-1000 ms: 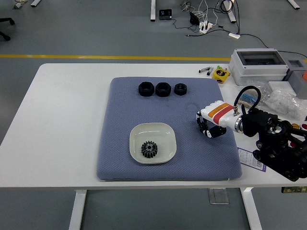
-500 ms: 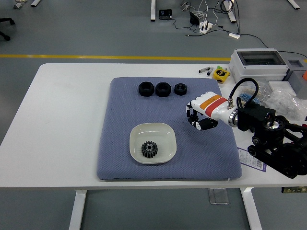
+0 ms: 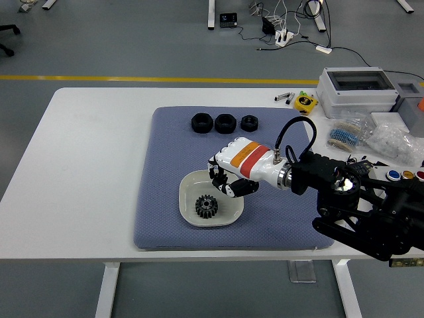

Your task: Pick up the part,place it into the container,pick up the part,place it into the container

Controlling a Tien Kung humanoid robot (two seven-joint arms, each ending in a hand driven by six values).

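Head view, one frame: a black gear is seen lying flat inside the white dish, which is taken as the landmark. By its look the gear is judged rigid, fairly dense for its size and not fragile; its toothed rim should give good purchase, so a pinch across the outer teeth is advised. Three more black parts are lined up in a row well beyond the dish toward the table's far side, all on the blue-grey mat on which the dish also rests; these look like short stiff ring-shaped pieces, best taken across the outer wall. The right hand is positioned over the dish's far right rim, its fingers curled down toward the bowl. Whether a part is held inside that curl cannot be told; nothing is visibly gripped, and contact with the rim cannot be confirmed. No left hand is seen. To the right of the dish, past the mat, a grey box and bagged items are noted on the white table.
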